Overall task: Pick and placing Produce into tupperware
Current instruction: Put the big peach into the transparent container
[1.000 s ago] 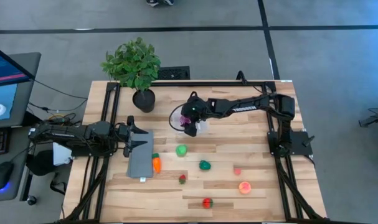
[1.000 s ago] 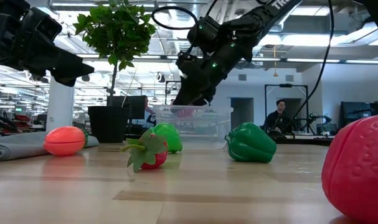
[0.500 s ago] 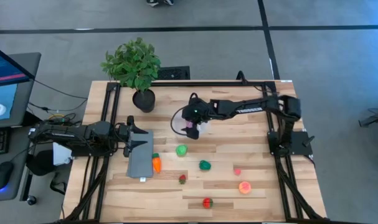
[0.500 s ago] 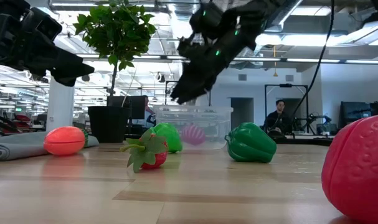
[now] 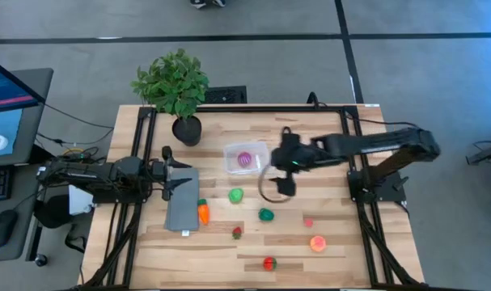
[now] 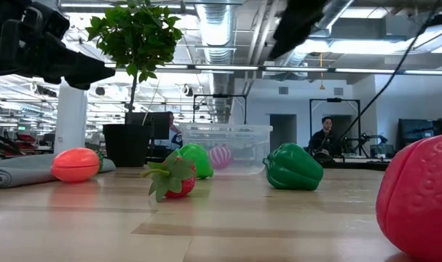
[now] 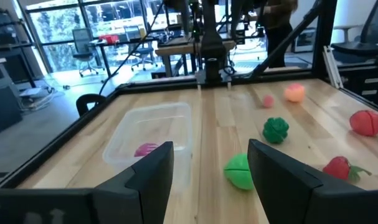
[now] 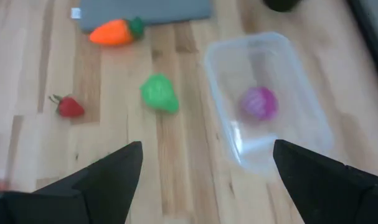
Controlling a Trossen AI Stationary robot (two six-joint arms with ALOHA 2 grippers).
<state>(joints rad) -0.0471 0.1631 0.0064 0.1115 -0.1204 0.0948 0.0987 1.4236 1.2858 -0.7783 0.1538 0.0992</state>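
— One piece of produce, the purple one (image 5: 245,159), lies inside the clear tub (image 5: 231,150) near the middle of the tabletop (image 5: 326,114). Everything else is outside it.

— And the arms?

— The right gripper (image 5: 283,184) hangs empty with its fingers spread wide, just beside the tub and above bare wood. The left gripper (image 5: 169,184) waits over the grey slab (image 5: 181,212), fingers partly apart, holding nothing.

— Next pick?

— I'd take the light green fruit (image 5: 235,195), the nearest. Centre the open fingers over it, come straight down, close gently around its middle, then lift clear of the tub's wall before letting go. The carrot (image 5: 203,212) lies against the slab, so it's an awkward one.
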